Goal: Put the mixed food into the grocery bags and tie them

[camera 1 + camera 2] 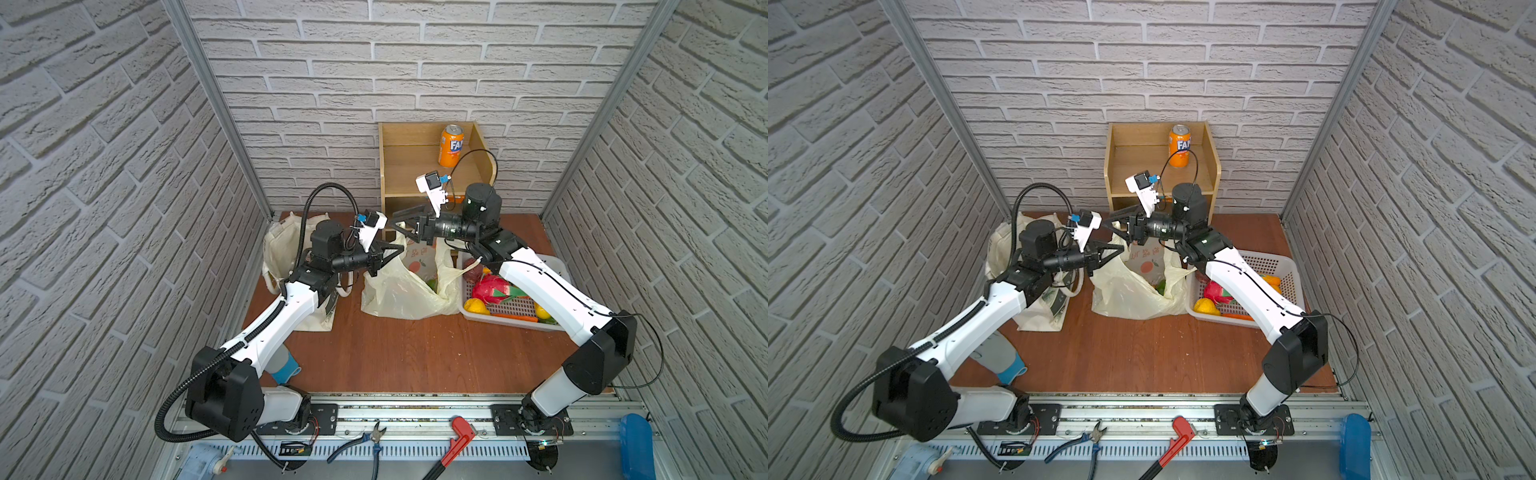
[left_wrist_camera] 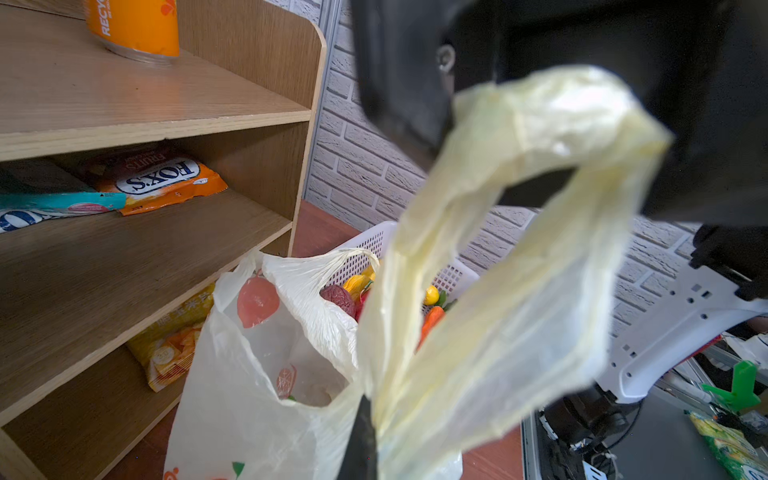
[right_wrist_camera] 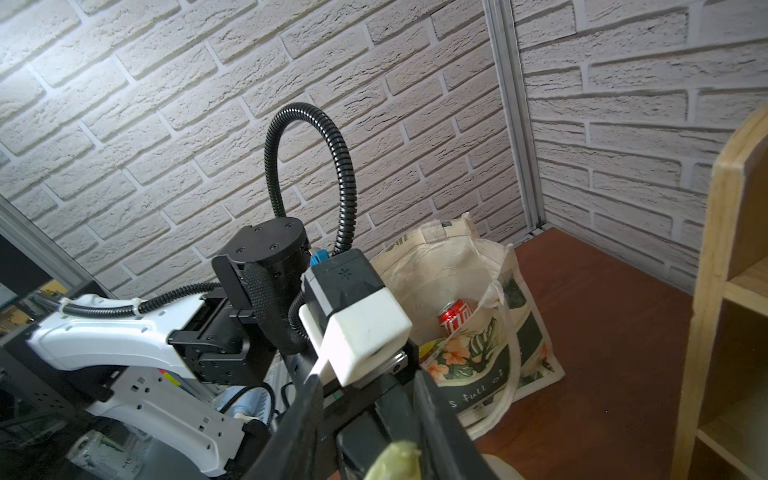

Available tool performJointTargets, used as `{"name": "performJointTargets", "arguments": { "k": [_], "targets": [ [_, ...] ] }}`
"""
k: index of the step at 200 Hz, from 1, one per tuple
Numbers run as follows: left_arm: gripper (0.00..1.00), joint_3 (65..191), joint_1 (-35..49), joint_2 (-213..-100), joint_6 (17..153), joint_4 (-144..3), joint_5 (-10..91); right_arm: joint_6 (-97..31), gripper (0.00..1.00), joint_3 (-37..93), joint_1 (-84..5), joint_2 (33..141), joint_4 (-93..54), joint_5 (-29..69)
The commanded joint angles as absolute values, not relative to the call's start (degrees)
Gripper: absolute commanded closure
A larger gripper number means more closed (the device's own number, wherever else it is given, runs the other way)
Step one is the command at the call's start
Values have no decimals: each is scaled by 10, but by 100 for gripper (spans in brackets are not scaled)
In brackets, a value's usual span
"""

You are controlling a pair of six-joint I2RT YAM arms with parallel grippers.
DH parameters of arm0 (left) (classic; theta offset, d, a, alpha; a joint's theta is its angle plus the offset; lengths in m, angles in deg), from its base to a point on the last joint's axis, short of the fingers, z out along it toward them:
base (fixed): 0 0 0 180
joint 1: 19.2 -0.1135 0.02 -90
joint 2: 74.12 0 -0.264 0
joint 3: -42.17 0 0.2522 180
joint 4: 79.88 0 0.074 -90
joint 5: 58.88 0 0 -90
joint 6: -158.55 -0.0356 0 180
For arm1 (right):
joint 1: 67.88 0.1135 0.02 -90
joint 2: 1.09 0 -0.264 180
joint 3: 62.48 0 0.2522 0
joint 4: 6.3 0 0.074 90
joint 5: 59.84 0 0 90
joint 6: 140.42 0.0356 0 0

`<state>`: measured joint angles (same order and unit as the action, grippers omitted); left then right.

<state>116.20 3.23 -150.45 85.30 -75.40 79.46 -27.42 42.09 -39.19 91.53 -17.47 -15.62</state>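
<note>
The pale-yellow plastic grocery bag [image 1: 395, 291] [image 1: 1125, 291] [image 2: 232, 395] stands open on the floor in front of the shelf, something green inside it. My left gripper [image 1: 401, 248] [image 1: 1121, 248] [image 2: 368, 399] is shut on one bag handle [image 2: 519, 291], lifting its loop towards my right gripper [image 1: 395, 222] [image 1: 1113, 222] [image 3: 368, 376]. The right jaws stand a narrow gap apart, a scrap of yellow handle [image 3: 395, 461] between them. The cream canvas tote [image 1: 282, 245] [image 3: 457, 266] stands at the left with a red soda can [image 3: 455, 316] inside.
A wooden shelf [image 1: 415, 166] stands at the back with an orange can [image 1: 451, 145] on top and snack packets [image 2: 158, 178] on the lower levels. A white perforated basket [image 1: 552, 266] of toy produce [image 1: 492, 289] sits at the right. Pliers [image 1: 374, 436] and a red wrench [image 1: 457, 436] lie on the front rail.
</note>
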Motion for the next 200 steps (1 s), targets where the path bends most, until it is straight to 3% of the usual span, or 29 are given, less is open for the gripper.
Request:
{"name": "performJointTargets", "arguments": {
  "k": [1, 28, 53, 71, 200],
  "targets": [
    [100, 1182, 26, -1509, 857, -771, 811, -259, 93, 415, -390, 919, -129, -166],
    [99, 1167, 21, -1509, 852, -767, 797, -231, 94, 412, -391, 906, -102, -140],
    [67, 1143, 19, -1511, 852, -768, 792, -200, 94, 401, -391, 887, -65, -110],
    [57, 1130, 19, -1511, 852, -773, 786, -183, 95, 401, -390, 884, -57, -103],
    [25, 1183, 18, -1434, 762, -698, 717, -175, 95, 356, -384, 868, -73, -70]
  ]
}}
